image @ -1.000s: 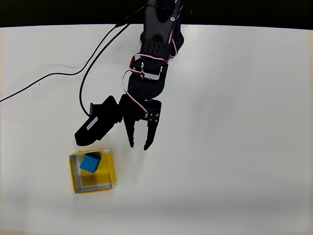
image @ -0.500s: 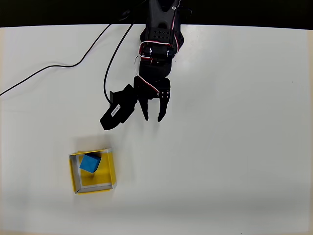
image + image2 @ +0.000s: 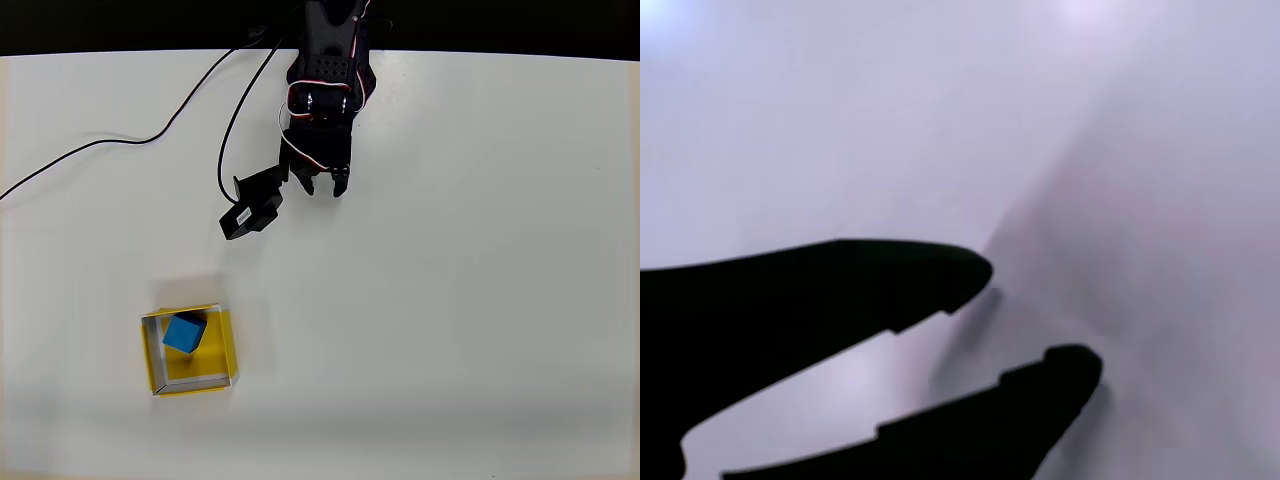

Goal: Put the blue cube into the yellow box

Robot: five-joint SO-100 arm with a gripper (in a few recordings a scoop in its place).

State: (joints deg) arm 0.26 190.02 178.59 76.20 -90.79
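Observation:
The blue cube (image 3: 184, 334) rests inside the yellow box (image 3: 221, 345), in its upper left part, at the lower left of the overhead view. My black gripper (image 3: 325, 189) hangs far above and to the right of the box, near the arm's base, pointing down the picture. It is open with nothing between its fingers. In the wrist view the two dark fingertips (image 3: 940, 275) stand apart over bare white table, and the gripper (image 3: 1025, 325) holds nothing.
A black cable (image 3: 120, 143) runs from the arm across the upper left of the white table (image 3: 470, 300). A black camera module (image 3: 250, 208) sticks out to the left of the gripper. The table's far edge meets a dark strip at the top.
The arm has drawn back up the picture, away from the box, folding toward its base. The gripper stays open. Cube and box have not moved.

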